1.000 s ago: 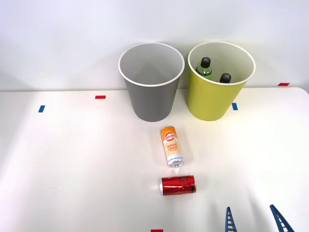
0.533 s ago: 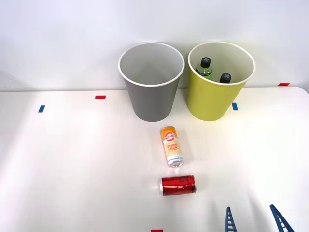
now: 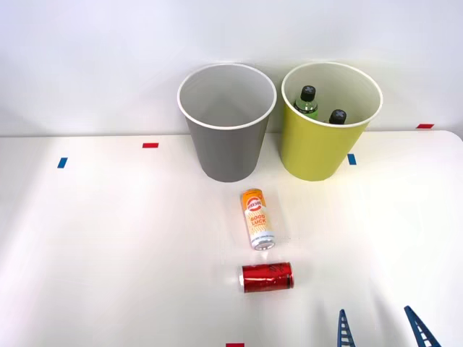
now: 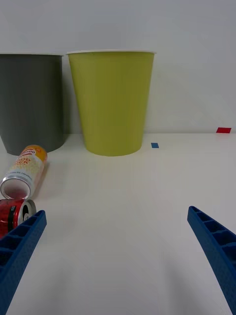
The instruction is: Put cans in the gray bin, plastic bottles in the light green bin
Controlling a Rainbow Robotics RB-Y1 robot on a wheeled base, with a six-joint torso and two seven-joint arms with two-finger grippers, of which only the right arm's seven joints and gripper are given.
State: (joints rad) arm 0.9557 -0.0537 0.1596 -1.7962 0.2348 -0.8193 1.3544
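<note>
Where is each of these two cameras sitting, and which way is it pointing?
Front view: above the arms, looking forward and down at the table; the right gripper shows, open.
Right wrist view: low on the right arm's wrist, facing the bins across the tabletop; its blue fingers show.
Both share the gray bin, light green bin, orange-and-white can and red can.
</note>
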